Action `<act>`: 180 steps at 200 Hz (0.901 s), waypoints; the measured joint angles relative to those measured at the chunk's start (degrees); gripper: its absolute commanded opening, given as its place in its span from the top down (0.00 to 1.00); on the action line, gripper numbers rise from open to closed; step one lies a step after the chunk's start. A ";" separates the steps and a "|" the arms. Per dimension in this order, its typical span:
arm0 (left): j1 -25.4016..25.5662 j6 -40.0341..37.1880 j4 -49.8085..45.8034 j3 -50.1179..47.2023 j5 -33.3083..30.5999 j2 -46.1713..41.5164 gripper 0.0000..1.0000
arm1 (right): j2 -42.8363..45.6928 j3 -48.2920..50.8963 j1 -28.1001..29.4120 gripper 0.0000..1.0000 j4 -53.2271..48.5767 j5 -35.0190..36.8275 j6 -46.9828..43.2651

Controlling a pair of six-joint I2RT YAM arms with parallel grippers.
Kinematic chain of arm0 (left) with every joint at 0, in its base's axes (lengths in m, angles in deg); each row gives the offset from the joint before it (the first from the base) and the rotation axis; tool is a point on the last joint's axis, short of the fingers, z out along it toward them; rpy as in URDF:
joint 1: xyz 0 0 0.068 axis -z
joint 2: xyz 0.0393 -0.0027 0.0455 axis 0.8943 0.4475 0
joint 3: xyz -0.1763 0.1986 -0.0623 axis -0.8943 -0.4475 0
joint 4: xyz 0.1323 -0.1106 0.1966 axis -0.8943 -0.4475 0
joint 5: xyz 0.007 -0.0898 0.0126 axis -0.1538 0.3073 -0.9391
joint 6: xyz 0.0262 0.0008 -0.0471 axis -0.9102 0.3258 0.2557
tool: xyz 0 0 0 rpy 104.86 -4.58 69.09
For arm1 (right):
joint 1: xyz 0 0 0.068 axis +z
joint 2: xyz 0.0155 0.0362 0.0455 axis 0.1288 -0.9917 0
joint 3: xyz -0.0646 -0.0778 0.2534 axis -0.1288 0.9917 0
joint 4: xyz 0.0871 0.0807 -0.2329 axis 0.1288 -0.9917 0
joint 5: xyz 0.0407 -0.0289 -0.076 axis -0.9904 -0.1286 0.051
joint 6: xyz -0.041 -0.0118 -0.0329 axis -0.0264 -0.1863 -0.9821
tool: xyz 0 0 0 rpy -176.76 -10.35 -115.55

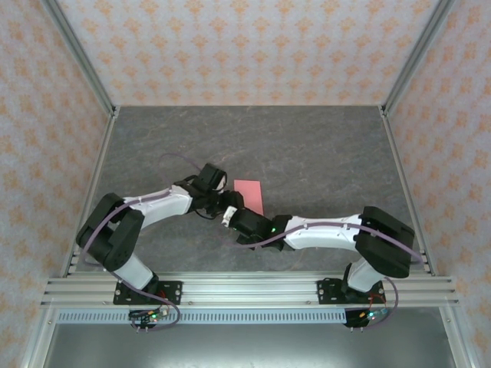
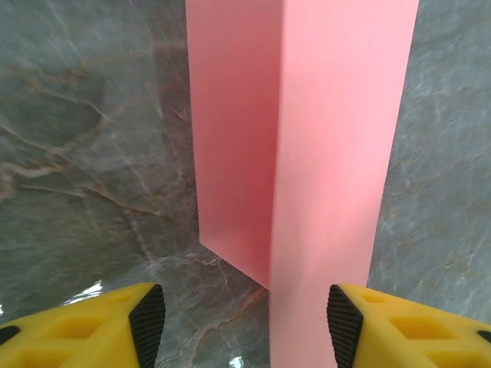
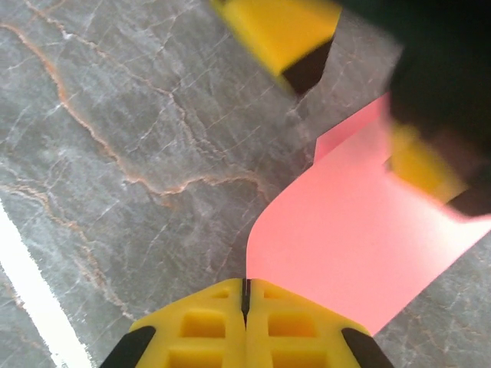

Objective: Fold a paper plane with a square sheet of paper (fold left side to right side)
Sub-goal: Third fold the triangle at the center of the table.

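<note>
Looks to be the left-to-right fold itself, only part done. Near the middle of the grey marble-patterned tabletop (image 1: 322, 153), at about one o'clock from the two meeting wrists: the thin salmon-pink sheet of paper (image 1: 249, 195), showing from above as a narrow upright strip. At six o'clock of the right wrist view: the right gripper (image 3: 245, 287), fingers pressed together, apparently nipping the sheet's lifted edge, with the paper bowing up off the table in a soft curve. At seven and five o'clock of the left wrist view: the left gripper (image 2: 244, 318), fingers well apart, holding nothing, straddling the strip's near end without clearly touching it. Calls next, in all likelihood, for carrying the pinched edge across toward three o'clock, laying it edge on edge, then pressing a crease along the fold; also for getting the open fingers out of the flap's path or down as a hold. Paper matte, plain, limp, one panel bright and one in shadow along a straight fold line. Tabletop smooth, slightly glossy, veined in tan. Fingers hard yellow lattice plastic with black pads (image 2: 147, 314).
</note>
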State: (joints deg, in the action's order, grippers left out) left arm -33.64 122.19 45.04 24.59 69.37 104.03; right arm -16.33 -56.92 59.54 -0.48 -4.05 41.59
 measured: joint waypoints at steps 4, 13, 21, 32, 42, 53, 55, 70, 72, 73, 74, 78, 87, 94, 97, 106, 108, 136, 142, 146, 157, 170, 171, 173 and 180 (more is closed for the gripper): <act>-0.57 -0.20 -0.35 0.02 0.02 -0.55 0.37 | -0.04 0.00 0.00 1.00 0.02 -0.35 0.04; -1.77 -0.63 -1.09 0.13 0.07 -1.44 0.38 | -0.44 0.00 -0.11 1.00 0.04 -0.90 0.48; -2.86 -0.85 -1.66 0.33 0.17 -1.92 0.40 | -0.87 0.00 -0.24 1.00 0.04 -1.57 0.94; -4.02 -1.11 -1.84 0.48 0.31 -2.08 0.45 | -1.40 0.07 -0.48 1.00 0.24 -2.01 1.49; -4.52 -1.55 -2.27 0.74 0.70 -1.99 0.51 | -1.64 0.31 -0.70 1.00 0.48 -2.40 2.05; -4.66 -1.64 -2.71 1.53 1.36 -1.64 0.60 | -1.64 0.70 -0.87 1.00 0.90 -2.75 2.64; -4.66 -1.92 -2.80 1.79 1.68 -1.49 0.61 | -1.64 0.74 -0.92 1.00 0.98 -2.82 2.73; -4.66 -2.29 -2.75 4.28 3.26 0.22 0.70 | -1.64 0.96 -0.98 1.00 1.42 -3.19 3.28; -4.66 -2.10 -2.69 4.52 3.41 0.46 0.71 | -1.64 0.98 -1.01 1.00 1.49 -3.23 3.32; -4.66 -2.03 -2.64 4.76 3.61 0.72 0.71 | -1.64 1.01 -1.03 1.00 1.53 -3.23 3.32; -4.66 -2.12 -2.62 4.92 3.74 0.85 0.71 | -1.64 1.01 -1.03 1.00 1.55 -3.26 3.34; -4.66 -2.16 -2.56 5.70 4.20 1.46 0.72 | -1.64 1.03 -1.03 1.00 1.62 -3.41 3.50; -4.66 -2.27 -2.27 7.41 5.40 3.17 0.74 | -1.64 1.07 -1.09 1.00 1.88 -3.54 3.76; -4.66 -2.32 -2.25 8.68 6.12 4.50 0.75 | -1.64 1.09 -1.14 1.00 2.12 -3.69 3.98; -4.66 -2.36 -2.25 9.27 6.54 5.07 0.76 | -1.66 1.11 -1.20 1.00 2.21 -3.74 4.13; -4.66 -2.75 -2.29 11.19 7.21 7.30 0.76 | -1.75 1.11 -1.36 1.00 2.43 -3.93 4.35; -4.66 -2.84 -2.36 11.67 7.34 7.80 0.77 | -1.77 1.11 -1.40 1.00 2.47 -4.00 4.35; -4.66 -4.26 -2.78 17.27 9.05 14.12 0.77 | -2.16 1.11 -2.14 1.00 2.82 -4.61 4.98; -4.66 -4.66 -2.91 18.40 9.40 15.43 0.77 | -2.27 1.11 -2.32 1.00 2.82 -4.76 5.01; -4.63 -4.85 -3.02 19.17 9.57 16.24 0.78 | -2.34 1.11 -2.43 1.00 2.82 -4.81 5.03; -4.37 -5.31 -3.45 21.00 9.70 18.14 0.79 | -2.45 1.11 -2.64 1.00 2.80 -5.05 5.25; -3.85 -5.81 -3.80 22.88 9.84 20.33 0.82 | -2.49 1.09 -2.86 1.00 2.78 -5.44 5.44; -3.80 -5.86 -3.82 22.99 9.84 20.46 0.82 | -2.49 1.09 -2.86 1.00 2.78 -5.51 5.46; -3.63 -5.92 -3.89 23.28 9.86 20.81 0.82 | -2.49 1.07 -2.89 1.00 2.78 -5.57 5.49; -3.15 -6.29 -4.20 24.13 9.86 21.90 0.83 | -2.49 0.96 -3.02 1.00 2.60 -5.88 5.66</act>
State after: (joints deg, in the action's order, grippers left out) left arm -36.78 115.89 40.84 48.72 79.23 125.93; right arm -18.83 -55.96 56.52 2.12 -9.93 47.25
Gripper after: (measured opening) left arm 0.188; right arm 0.048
